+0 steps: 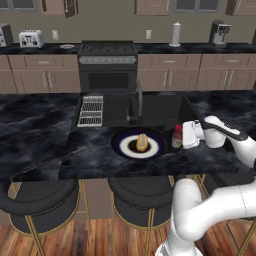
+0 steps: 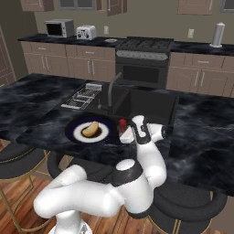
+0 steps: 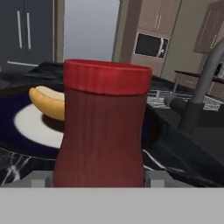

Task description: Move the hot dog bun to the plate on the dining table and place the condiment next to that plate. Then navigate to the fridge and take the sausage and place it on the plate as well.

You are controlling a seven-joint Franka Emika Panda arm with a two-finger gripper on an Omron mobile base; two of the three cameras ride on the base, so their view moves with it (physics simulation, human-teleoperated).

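Bun (image 1: pixel 142 143) lies on the plate (image 1: pixel 120 146), on the dark surface (image 1: pixel 90 155) in front of the sink (image 1: pixel 160 107). Red-capped condiment (image 1: pixel 177 136) stands upright on the surface just right of the plate. Gripper (image 1: pixel 183 136) is level with the bottle, jaws set either side of it; whether they are clenched on it or released, cannot tell.

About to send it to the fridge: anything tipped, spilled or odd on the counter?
Nothing stands out. The bun lies on the plate, and the condiment bottle stands upright beside the plate, between the claw's fingers. No spill visible.
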